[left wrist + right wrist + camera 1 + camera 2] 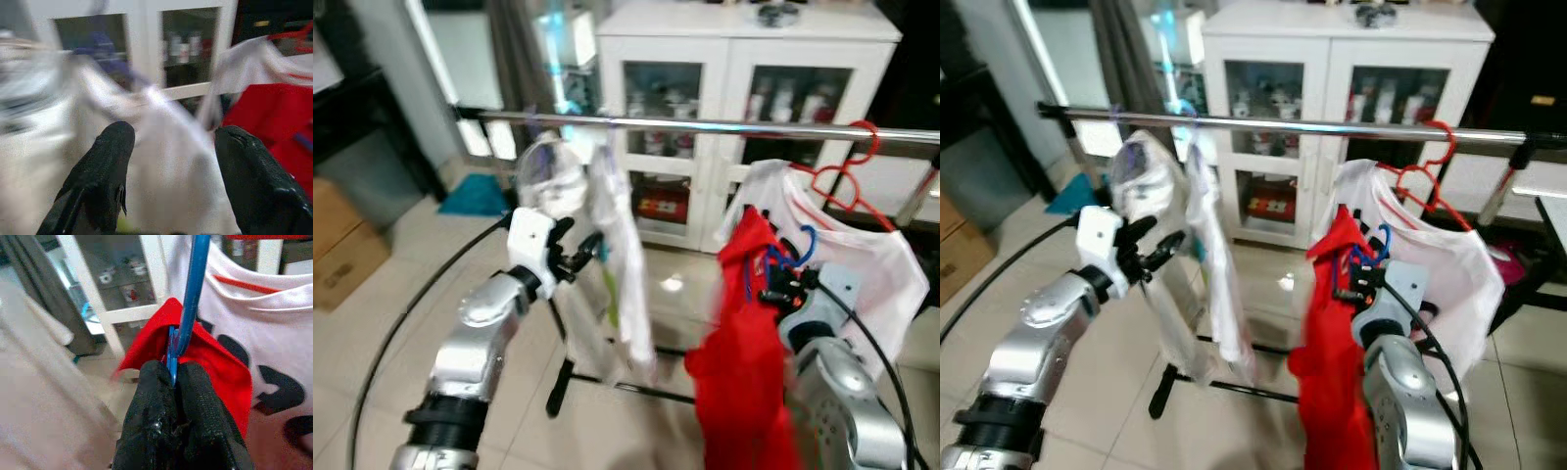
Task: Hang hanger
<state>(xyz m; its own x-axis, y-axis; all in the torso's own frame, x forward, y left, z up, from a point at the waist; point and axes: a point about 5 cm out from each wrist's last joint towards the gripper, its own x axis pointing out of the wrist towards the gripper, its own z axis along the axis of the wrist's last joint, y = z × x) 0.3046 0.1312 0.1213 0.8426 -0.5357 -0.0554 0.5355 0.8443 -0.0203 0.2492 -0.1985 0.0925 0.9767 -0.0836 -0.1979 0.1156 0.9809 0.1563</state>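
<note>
Blue plastic hanger (193,293) carrying a red garment (744,362) sits at lower right of the head view, its neck pinched between the closed fingers of the right gripper (173,374), below the shiny metal rail (724,124). The left gripper (171,161), fingers spread, hovers by a white shirt (622,255) at centre. Risk: the hook could miss the rail or snag the red wire hanger (847,176), since the hanging cloth crowds the gap.

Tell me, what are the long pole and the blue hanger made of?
The long pole looks like shiny metal: it is silvery and mirrors the light. The blue hanger, pinched by the right gripper with a red shirt on it, looks like smooth plastic, going by its even bright colour and soft gloss, though coated wire cannot be ruled out.
</note>
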